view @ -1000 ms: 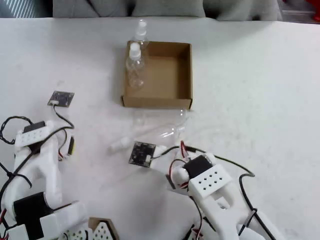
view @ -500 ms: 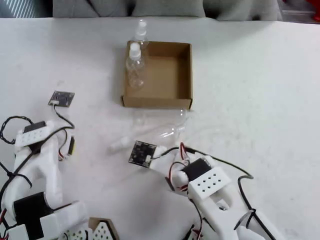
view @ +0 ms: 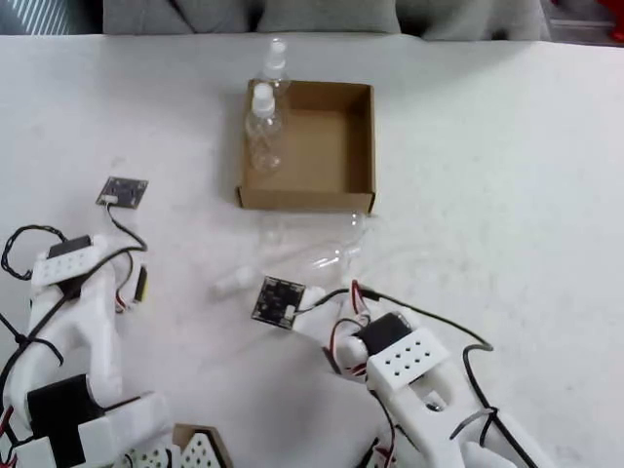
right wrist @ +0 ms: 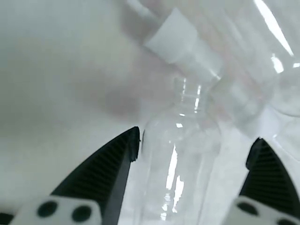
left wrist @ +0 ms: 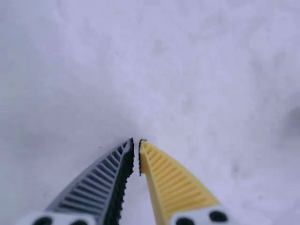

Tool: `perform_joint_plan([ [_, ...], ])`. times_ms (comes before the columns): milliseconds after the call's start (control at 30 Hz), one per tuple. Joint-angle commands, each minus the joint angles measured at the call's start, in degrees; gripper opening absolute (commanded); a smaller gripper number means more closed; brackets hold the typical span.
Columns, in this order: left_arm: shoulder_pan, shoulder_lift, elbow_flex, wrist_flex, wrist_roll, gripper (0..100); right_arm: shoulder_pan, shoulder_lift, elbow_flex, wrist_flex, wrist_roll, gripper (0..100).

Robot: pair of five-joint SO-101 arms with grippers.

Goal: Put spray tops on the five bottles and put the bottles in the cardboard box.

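- Plainly, the right tool (right wrist: 194, 140) stands wide, with a clear bottle (right wrist: 180, 154) lying on its side between the open fingers, not yet clamped. A round, slick body may roll or squirt out if the jaws close off-centre.
- The bottle's neck is bare, and a white spray top (right wrist: 171, 35) lies just beyond it. A push forward could nudge the top away across the desk (view: 507, 146).
- In the high view the loose bottles (view: 317, 249) lie close together at 6 o'clock of the cardboard box (view: 307, 200). Closing on one could drag or knock its neighbour.
- The left tool (left wrist: 136, 145) is closed on nothing over bare desk, at about 9 o'clock of the loose bottles and well apart from them. With no second hold, twisting a top on would likely just spin the bottle.
- One capped bottle (view: 263, 122) sits inside the box by its 9 o'clock wall, and a second capped bottle (view: 276, 60) is also inside, in the far left corner. A careless drop-in could topple the ones inside.
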Motion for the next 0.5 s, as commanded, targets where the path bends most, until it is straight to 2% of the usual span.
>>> perform_joint_plan([
  [0, 1.0, 0.0, -2.5, -0.3, 0.3, 5, -0.2, -0.4, -0.4, -0.8, -0.4, 34.0],
  [200, 1.0, 0.0, -2.5, -0.3, 0.3, 5, -0.1, 1.4, -0.7, -2.2, -0.4, 34.0],
  [467, 1.0, 0.0, -2.5, -0.3, 0.3, 5, 1.1, 14.5, -6.1, -3.8, -0.2, 34.0],
])
